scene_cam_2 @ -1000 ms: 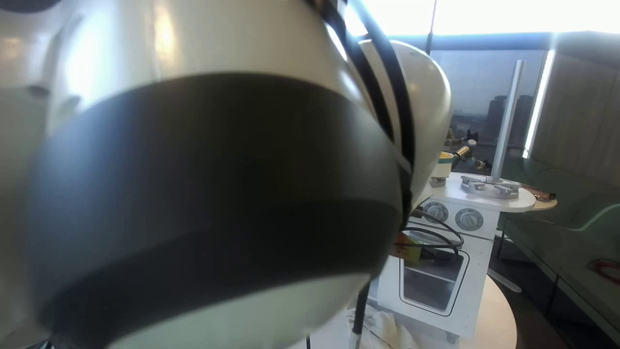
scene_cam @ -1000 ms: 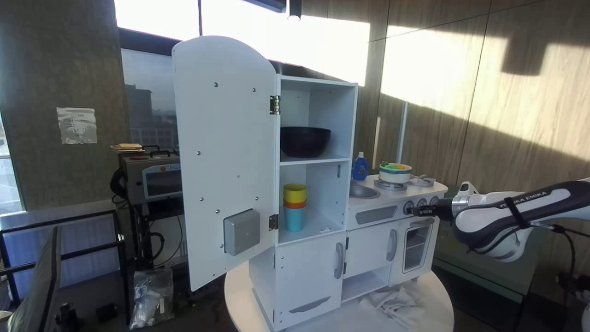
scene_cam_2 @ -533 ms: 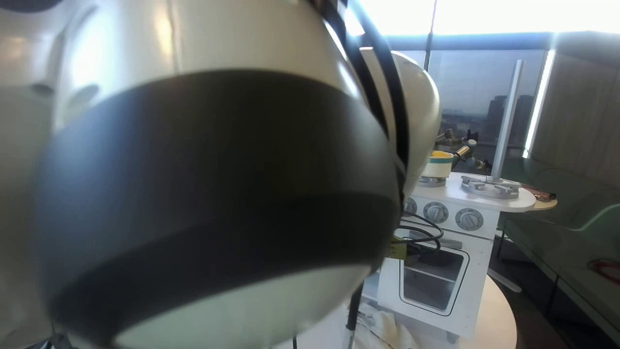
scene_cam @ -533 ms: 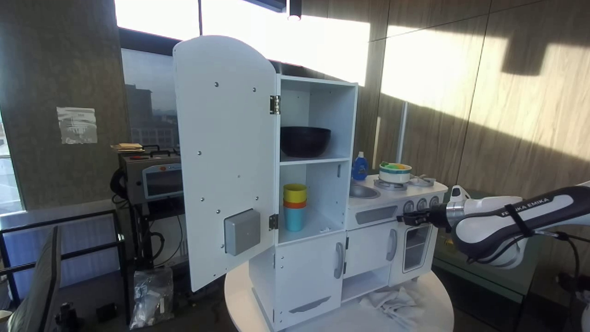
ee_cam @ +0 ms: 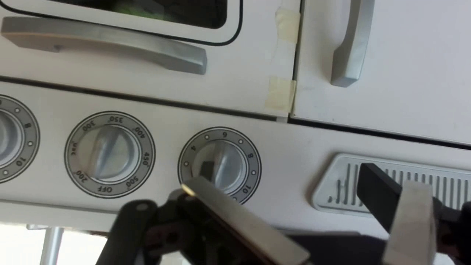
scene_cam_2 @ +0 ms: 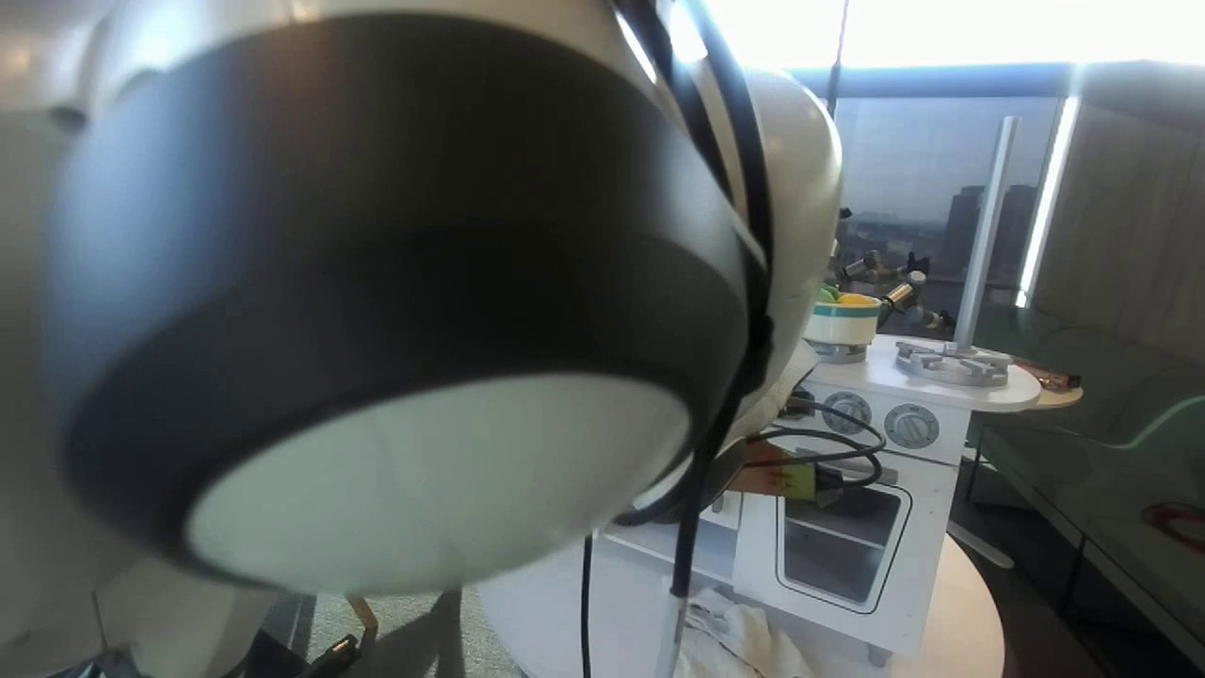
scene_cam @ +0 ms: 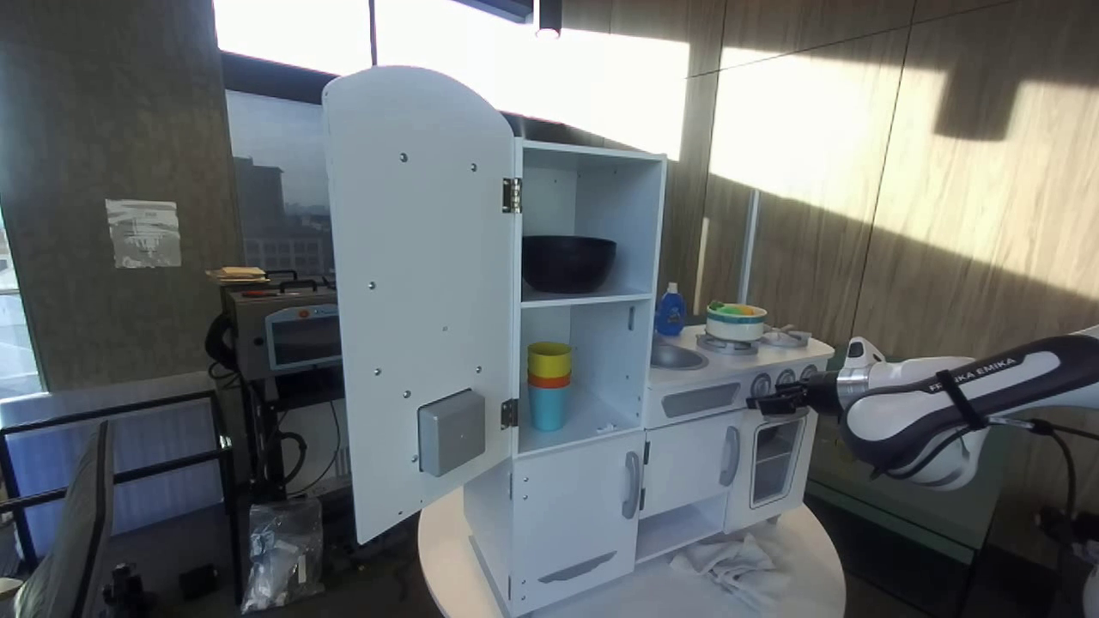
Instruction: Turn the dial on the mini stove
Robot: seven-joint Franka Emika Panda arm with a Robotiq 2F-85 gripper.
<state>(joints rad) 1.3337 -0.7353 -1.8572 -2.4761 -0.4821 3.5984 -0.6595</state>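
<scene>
The mini stove is the low white section of the play kitchen, seen in both exterior views. Three round grey dials line its front strip. The wrist view holds a numbered dial, a temperature dial and part of a third dial. My gripper stands open before that strip. Its left finger overlaps the lower part of the numbered dial; contact cannot be told. The right finger lies across the slotted grille. Nothing is between the fingers. In an exterior view the gripper is just below the dials.
Below the dials runs the oven handle, with a cupboard door handle beside it. A pot of toy food and a blue bottle stand on top. A tall cupboard's open door is further left.
My gripper was closed in front of the dials; it has stayed at about the same height. Its fingers have spread wide.
</scene>
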